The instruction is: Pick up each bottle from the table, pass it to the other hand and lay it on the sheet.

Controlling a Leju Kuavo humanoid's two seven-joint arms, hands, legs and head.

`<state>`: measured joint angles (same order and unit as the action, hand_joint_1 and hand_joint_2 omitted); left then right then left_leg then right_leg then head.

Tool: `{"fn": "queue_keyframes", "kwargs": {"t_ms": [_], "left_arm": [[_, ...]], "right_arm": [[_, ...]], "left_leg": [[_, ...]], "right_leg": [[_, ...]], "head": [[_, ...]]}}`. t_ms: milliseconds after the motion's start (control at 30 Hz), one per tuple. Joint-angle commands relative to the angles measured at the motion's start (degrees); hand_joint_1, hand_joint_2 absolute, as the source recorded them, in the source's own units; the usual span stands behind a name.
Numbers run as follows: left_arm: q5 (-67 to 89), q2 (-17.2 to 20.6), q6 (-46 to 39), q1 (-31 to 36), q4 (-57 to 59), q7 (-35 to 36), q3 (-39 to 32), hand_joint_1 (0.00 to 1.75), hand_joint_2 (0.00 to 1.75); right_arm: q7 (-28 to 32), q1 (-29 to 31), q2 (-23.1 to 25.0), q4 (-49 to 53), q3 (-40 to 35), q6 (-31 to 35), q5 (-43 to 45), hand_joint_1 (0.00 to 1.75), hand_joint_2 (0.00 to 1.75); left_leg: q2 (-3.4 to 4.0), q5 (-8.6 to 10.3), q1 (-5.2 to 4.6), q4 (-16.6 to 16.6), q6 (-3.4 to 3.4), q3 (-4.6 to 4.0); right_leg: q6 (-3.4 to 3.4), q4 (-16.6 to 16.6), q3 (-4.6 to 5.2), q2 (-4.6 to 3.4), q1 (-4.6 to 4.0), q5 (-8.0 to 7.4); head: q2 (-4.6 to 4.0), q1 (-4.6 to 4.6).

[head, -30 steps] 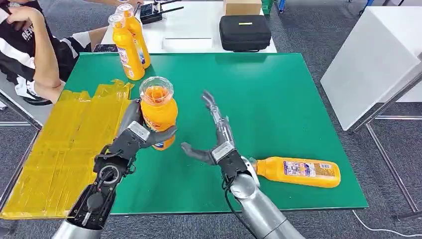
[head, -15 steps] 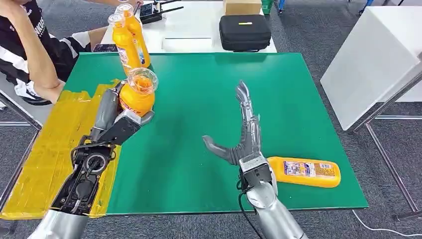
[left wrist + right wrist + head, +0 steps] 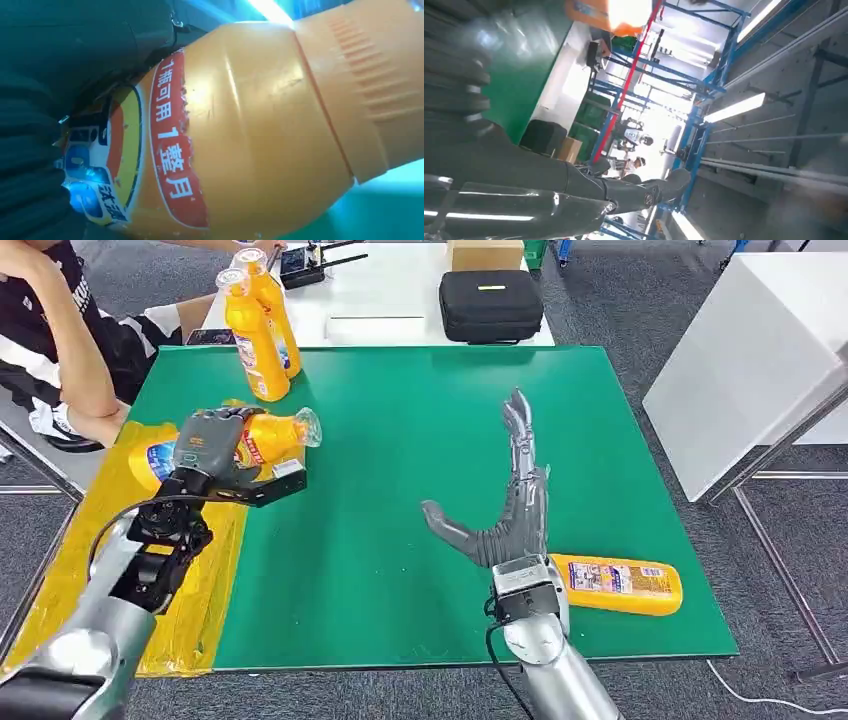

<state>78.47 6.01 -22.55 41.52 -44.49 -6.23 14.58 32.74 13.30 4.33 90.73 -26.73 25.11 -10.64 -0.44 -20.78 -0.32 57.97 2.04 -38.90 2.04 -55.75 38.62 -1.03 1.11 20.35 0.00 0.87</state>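
Bottles, four in all: two upright (image 3: 256, 335) at the far left of the green table (image 3: 430, 440); one lying (image 3: 615, 583) near right; one (image 3: 262, 438) gripped sideways by the left hand (image 3: 205, 445) over the yellow sheet (image 3: 120, 500). Right hand (image 3: 505, 510) raised, palm facing left, fingers spread wide, holding nothing.

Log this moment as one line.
left hand: holds orange plastic bottle sideways over yellow sheet | right hand: open, empty | second orange bottle: lying on green table
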Motion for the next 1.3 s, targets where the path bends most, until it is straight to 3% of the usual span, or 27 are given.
{"fn": "queue_keyframes", "kwargs": {"t_ms": [33,300,867,900,933,1300], "left_arm": [[1.61,2.19,4.61,10.44,24.45,0.08,4.33,1.75,1.75],[0.16,3.53,8.49,12.51,26.08,0.53,3.41,1.75,1.75],[-0.44,3.51,8.59,12.51,26.17,0.62,2.86,1.75,1.75],[-1.30,3.30,8.28,12.44,26.24,1.31,2.01,1.69,1.75],[-1.60,3.28,7.48,12.26,25.93,1.51,1.69,0.00,1.75],[-7.67,2.23,1.55,10.48,25.76,0.53,-3.13,0.00,1.75]], "right_arm": [[-0.81,0.01,-2.25,1.29,1.74,0.50,-0.32,0.00,1.75],[-1.01,1.60,-2.51,-1.27,0.87,-0.18,-0.14,0.00,1.75],[-1.04,1.75,-2.51,-1.42,0.80,-0.14,-0.05,0.00,1.75],[-1.16,1.97,-2.55,-1.48,0.67,-0.07,0.08,0.00,1.75],[-1.27,2.09,-2.53,-1.63,0.61,-0.06,0.14,0.00,1.75],[-2.22,1.77,-3.26,-3.21,0.21,1.35,-0.60,0.00,1.75]], "left_leg": [[0.09,-0.17,0.04,0.04,-0.12,0.30],[0.13,-0.23,0.07,0.11,-0.15,0.29],[0.09,-0.24,0.07,0.11,-0.16,0.30],[0.09,-0.20,0.06,0.09,-0.15,0.25],[0.07,-0.10,0.04,0.03,-0.10,0.11],[0.06,-0.11,0.03,0.00,-0.10,0.18]], "right_leg": [[-0.10,-0.03,-0.29,0.03,-0.06,0.14],[-0.13,-0.09,-0.29,0.00,-0.10,0.19],[-0.13,-0.08,-0.32,0.03,-0.09,0.22],[-0.13,-0.07,-0.27,0.02,-0.09,0.18],[-0.09,-0.02,-0.13,0.01,-0.05,0.09],[-0.09,0.02,-0.21,0.01,-0.05,0.11]], "head": [[0.00,0.02],[0.00,0.00],[0.00,0.02],[0.00,0.02],[0.00,0.02],[0.00,0.02]]}}
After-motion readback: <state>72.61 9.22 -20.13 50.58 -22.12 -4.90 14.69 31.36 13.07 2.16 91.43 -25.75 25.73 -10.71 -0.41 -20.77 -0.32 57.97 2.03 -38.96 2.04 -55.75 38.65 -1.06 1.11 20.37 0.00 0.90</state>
